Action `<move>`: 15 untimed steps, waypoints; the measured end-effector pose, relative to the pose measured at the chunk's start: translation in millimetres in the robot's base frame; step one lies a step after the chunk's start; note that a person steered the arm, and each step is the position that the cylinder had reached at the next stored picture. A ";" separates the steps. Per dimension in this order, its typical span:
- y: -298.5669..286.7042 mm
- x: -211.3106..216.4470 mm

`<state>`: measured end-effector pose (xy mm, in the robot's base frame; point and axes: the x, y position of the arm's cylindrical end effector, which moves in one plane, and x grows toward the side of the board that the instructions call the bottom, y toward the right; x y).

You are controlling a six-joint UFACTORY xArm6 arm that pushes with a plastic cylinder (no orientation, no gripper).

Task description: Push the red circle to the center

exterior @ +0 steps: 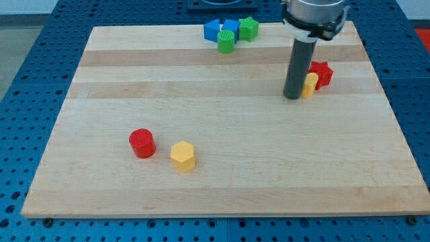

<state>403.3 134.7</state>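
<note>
My rod hides the view's left part of a yellow block [310, 85], so its shape is unclear. That block covers part of the red star [322, 72]. The rod's upper housing is cut off by the view's top edge.

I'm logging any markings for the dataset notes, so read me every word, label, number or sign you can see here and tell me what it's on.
None: no readable text, number or sign shows on the wooden board, the coloured blocks, the rod or the blue perforated table.
</note>
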 end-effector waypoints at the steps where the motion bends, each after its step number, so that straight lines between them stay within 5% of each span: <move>1: 20.3 -2.4; 3: -25.4 -19.1; 4: -83.4 8.3; 6: -314.6 19.2; 7: -416.2 75.8; 8: -420.9 131.1; 9: -350.9 145.4; 11: -212.2 94.4; 12: -204.5 52.0; 14: -310.6 43.8; 15: -256.4 31.6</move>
<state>434.9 -121.7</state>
